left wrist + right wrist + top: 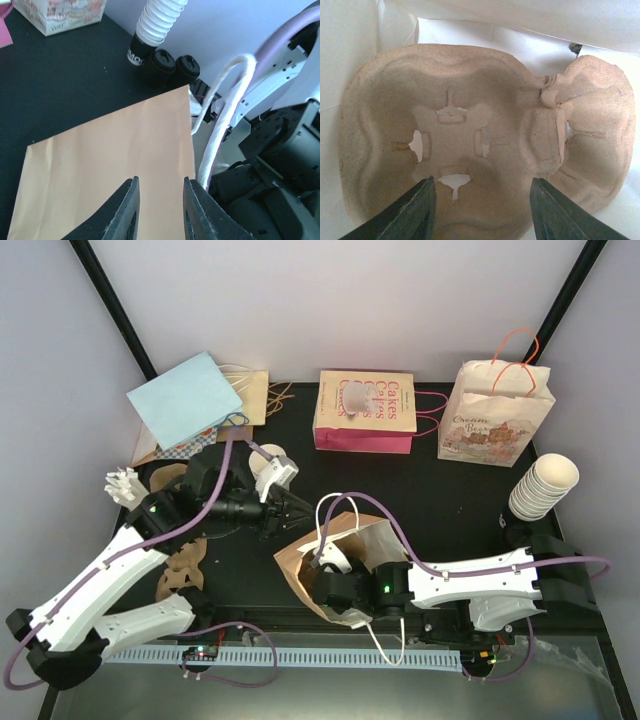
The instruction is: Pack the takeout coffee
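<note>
Risk of snagging white rope handle (227, 112) when pulling right tool (482, 182) out of brown bag (110, 155): would tip bag, drag pulp carrier (470, 125) along. Above carrier, right tool halfway apart, empty. At bag's left face, left tool (160, 181) narrowly apart, empty. Apparently outside bag, far of left arm: coffee cup (268, 454). Underneath, black tabletop (450, 490); around, pale walls, black frame poles

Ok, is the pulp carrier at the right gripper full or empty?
Empty: both visible wells of the pulp carrier are bare, nothing seated in them.
</note>
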You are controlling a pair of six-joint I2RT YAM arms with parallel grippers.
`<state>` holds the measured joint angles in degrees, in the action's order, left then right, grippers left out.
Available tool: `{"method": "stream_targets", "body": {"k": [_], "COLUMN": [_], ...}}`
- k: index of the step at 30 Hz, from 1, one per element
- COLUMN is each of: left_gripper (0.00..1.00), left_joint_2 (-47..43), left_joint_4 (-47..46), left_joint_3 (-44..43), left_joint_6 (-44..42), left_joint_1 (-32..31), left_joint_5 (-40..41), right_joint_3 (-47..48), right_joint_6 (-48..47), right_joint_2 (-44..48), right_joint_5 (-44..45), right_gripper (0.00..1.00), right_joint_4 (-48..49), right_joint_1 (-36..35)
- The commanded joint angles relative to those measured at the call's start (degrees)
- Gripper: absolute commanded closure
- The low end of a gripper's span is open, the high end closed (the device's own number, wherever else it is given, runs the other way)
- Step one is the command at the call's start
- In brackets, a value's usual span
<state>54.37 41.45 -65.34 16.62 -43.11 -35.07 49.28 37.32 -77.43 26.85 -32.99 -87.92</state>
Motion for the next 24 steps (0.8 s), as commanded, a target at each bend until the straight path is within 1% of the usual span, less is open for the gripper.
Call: {"method": "stream_targets", "body": {"k": [1,4,8,12,14,16,20,22,24], "left_gripper": [0.73,0.73,0.72,0.56,0.52,0.53,0.57,0.57,0.59], "left_joint_2": [-3.20,-2.34,-3.01,-5.20,-5.54,-5.23,-4.71,-4.28,-2.80], "left_joint_4": [-3.93,-4.36,-6.85,-11.30,-12.85,-13.50,-14.53,-13.55,-10.42], "left_joint_3": [-1.12,-0.97,0.22,2.13,2.73,2.92,3.09,2.97,1.87], "left_joint_6": [2.14,2.80,3.76,5.29,5.79,6.00,6.43,6.28,5.23], "left_joint_1": [-0.13,-0.22,-0.20,-0.13,-0.13,-0.15,-0.17,-0.19,-0.20], "left_joint_5": [1.62,-0.76,-1.88,-2.60,-3.71,-4.68,-5.81,-4.19,-0.73], "right_joint_3": [0.53,0.69,0.59,0.28,0.06,-0.05,-0.14,-0.15,-0.17], "right_joint_6": [-0.45,-0.56,-0.58,-0.58,-0.58,-0.80,-0.93,-1.02,-1.02], "right_joint_2": [0.92,0.87,0.95,1.46,1.72,1.81,1.95,2.06,2.06], "right_joint_5": [0.19,0.13,0.07,-0.04,-0.04,-0.10,-0.13,-0.28,-0.25], "right_gripper": [0.46,0.46,0.46,0.46,0.47,0.47,0.47,0.47,0.47], "right_joint_4": [0.47,0.48,0.56,0.83,0.96,1.07,1.12,1.13,1.30], "right_joint_1": [0.36,0.38,0.71,0.95,1.18,1.31,1.39,1.45,1.44]}}
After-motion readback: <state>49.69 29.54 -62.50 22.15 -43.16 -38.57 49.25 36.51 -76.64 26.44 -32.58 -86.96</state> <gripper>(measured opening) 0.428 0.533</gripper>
